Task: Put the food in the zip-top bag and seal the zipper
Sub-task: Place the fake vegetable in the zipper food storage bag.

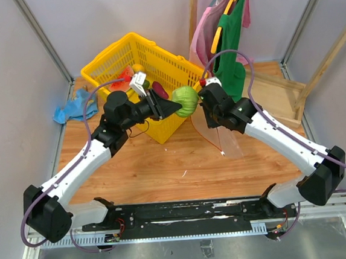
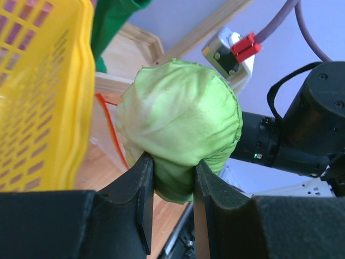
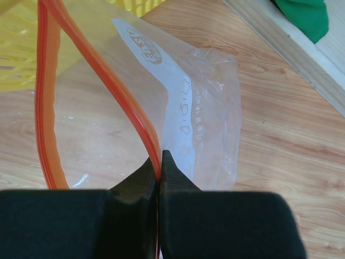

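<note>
— Where's the yellow basket [image 1: 154,58]?
— Close beside the left gripper [image 2: 172,172], on the wooden table [image 1: 182,165].
— The blue cloth [image 1: 68,111]?
— Well off to that gripper's left.
— Any clothes?
— A green garment [image 1: 234,33] and a pink garment [image 1: 203,27] hang on the wooden rack [image 1: 285,98], just beyond the right gripper [image 3: 160,162].

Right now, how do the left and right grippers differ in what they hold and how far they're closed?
The left gripper clamps the bulky green food piece; the right gripper pinches the thin red-orange zipper of the zip-top bag. The left jaws stand apart around their load; the right jaws are pressed together on the strip. Both are gripping something.
</note>
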Controlling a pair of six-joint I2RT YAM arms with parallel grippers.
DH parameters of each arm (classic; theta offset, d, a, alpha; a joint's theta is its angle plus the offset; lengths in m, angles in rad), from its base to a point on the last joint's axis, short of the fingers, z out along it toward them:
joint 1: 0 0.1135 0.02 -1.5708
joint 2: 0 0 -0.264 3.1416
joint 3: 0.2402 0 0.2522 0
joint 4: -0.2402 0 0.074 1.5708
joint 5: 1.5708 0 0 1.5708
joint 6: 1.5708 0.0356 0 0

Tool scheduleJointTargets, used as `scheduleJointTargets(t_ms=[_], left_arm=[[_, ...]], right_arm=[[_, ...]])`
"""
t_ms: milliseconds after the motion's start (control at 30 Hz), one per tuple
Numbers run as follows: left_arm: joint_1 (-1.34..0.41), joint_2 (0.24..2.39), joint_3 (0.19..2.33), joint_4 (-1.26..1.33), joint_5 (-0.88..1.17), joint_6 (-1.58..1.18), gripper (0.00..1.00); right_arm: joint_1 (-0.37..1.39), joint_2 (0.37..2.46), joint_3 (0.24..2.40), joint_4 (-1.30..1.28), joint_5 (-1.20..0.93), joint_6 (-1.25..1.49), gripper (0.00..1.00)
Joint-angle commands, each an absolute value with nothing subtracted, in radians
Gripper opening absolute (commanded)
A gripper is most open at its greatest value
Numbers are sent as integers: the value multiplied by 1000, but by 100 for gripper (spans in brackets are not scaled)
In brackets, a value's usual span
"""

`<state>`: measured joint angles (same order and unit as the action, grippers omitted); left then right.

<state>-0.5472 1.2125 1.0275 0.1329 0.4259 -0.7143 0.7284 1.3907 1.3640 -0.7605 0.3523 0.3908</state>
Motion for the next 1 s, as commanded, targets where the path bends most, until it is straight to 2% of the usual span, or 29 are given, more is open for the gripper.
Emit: scheduleJointTargets(t_ms=[0,433,700,833,967], left_arm=[[-583,1185,982,359,433,-835,0],[-650,1176,830,597,379,-987,0],[-687,1167,788,597,325,-995,0],[-689,1122,775,463,231,-956,1],[-689,1072,721,555,200,-997,0]], right_arm=[[715,1350,1375,-732,314,455,1],[683,1235,1269,-600,209,579,1],[669,1196,1226,-562,147,632,1],[667,1172,1207,-561,155,647,1],[667,1169,1186,-553,141,669,1]])
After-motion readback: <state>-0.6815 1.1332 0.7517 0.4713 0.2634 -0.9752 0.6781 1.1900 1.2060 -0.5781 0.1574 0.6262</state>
